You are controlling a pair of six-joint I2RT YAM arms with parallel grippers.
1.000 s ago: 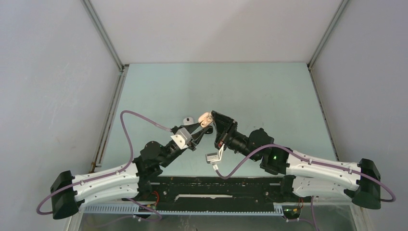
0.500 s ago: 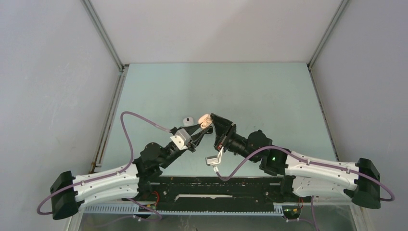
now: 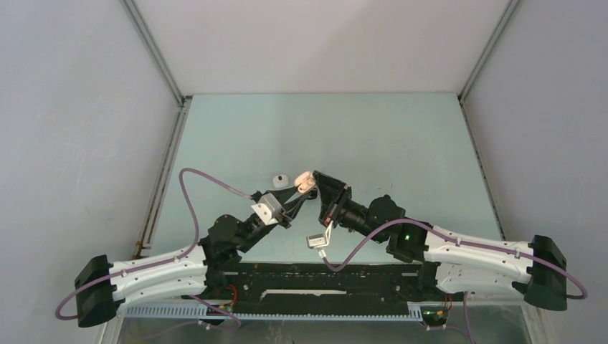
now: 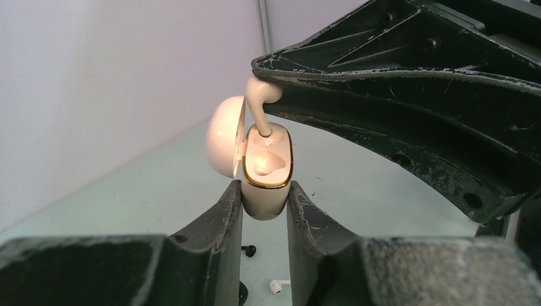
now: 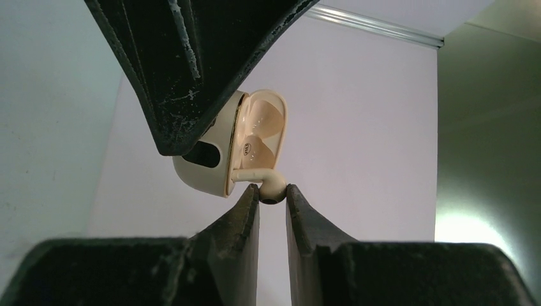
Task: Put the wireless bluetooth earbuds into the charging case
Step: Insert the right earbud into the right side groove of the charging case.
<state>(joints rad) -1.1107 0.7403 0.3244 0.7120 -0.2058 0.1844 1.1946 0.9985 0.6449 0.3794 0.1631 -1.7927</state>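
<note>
A cream charging case (image 4: 266, 185) with a gold rim hangs above the table, its lid (image 4: 224, 143) swung open to the left. My left gripper (image 4: 265, 191) is shut on the case's lower body. A cream earbud (image 5: 271, 186) is pinched by its round head in my right gripper (image 5: 272, 194), which is shut on it. The earbud's stem (image 4: 258, 118) reaches into the open case's slot. In the top view the case (image 3: 304, 176) sits between the two meeting grippers, mid-table. A black earbud (image 4: 249, 250) and a white earbud (image 4: 275, 286) lie on the table below.
A small white rounded item (image 3: 279, 178) lies on the pale green table (image 3: 401, 136) just left of the grippers. Grey walls with metal rails (image 3: 166, 154) enclose the table on the left, right and back. Purple cables loop from both arms.
Both grippers have sunk very slightly, the case and earbud still held. The grips have not changed.
</note>
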